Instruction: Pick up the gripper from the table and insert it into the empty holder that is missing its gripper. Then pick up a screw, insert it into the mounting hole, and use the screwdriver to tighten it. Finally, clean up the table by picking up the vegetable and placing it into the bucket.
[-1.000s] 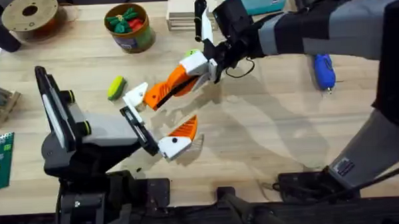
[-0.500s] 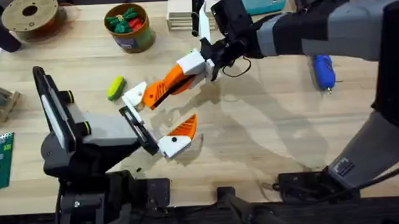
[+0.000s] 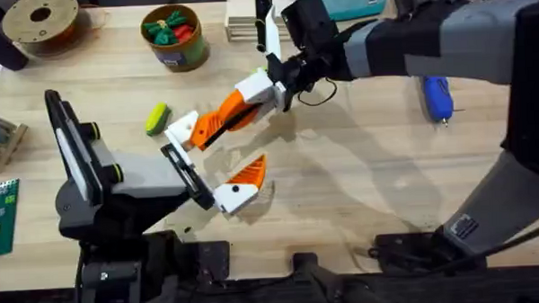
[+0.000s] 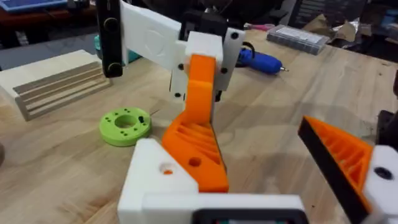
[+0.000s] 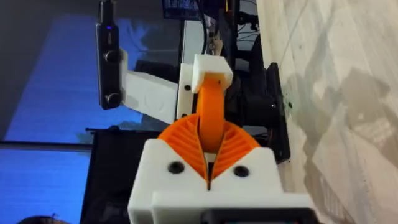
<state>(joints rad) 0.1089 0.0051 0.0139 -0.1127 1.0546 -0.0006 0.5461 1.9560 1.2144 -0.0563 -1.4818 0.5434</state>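
Two arms meet at the centre of the table [image 3: 360, 184] in the overhead view. My right claw [image 3: 250, 100] reaches across and is clamped on the gripper [image 3: 216, 122], whose far end touches the holder [image 3: 181, 129] on my left claw [image 3: 207, 163]. My left claw's fingers stand wide apart and grasp nothing. The vegetable [image 3: 157, 118] lies just beside the holder. The bucket [image 3: 178, 48] stands near the far edge, and the screwdriver [image 3: 437, 95] lies well apart on the right.

Left wrist view: the gripper [image 4: 196, 152] rests against the holder [image 4: 152, 183]. A green ring disc [image 4: 124, 126] lies behind it.

Right wrist view: my ribbed pads [image 5: 180, 142] are closed on the gripper [image 5: 211, 115], which meets the holder [image 5: 211, 71].
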